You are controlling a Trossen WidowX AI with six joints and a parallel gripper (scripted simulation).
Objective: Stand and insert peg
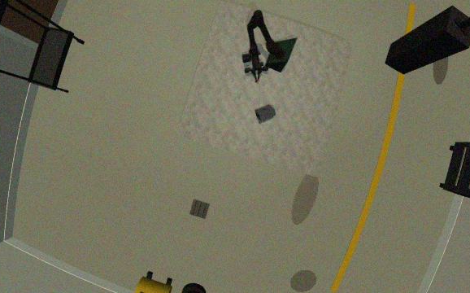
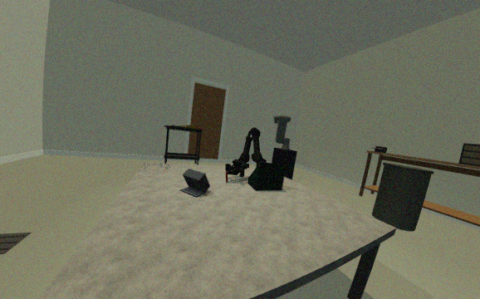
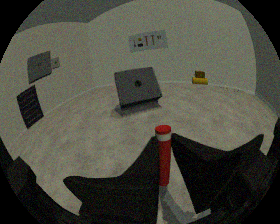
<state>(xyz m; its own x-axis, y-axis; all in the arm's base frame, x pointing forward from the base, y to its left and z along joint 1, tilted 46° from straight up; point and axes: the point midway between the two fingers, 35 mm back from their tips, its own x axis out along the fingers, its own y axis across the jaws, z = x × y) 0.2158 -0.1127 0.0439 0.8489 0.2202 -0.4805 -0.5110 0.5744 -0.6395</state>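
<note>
So the red cylindrical peg with the white band [image 1: 257, 80] [image 2: 227, 177] [image 3: 164, 157] is being held upright, or close to it, on the robot's side of the sloped dark grey panel with one round hole [image 1: 266, 113] [image 2: 197, 179] [image 3: 137, 84], well apart from it. The black two-finger claw [image 1: 256, 78] [image 2: 227, 169] [image 3: 163, 139] is closed down on the peg, nothing else pinched. The banded end is up, which makes sense: the plain end is left pointing down at the pale mottled tabletop [image 1: 227, 106] [image 2: 207, 232] [image 3: 91, 135], ready to be stood on. Whether it's touching yet can't be told.

Looks like the stand-up step is in hand, with the whole insertion in the panel still to be done. Probably a gentle lowering is called for, then a release. If it's let go while tilted or a bit high, the peg could easily be toppled, being that slim. The panel's hole is empty.
</note>
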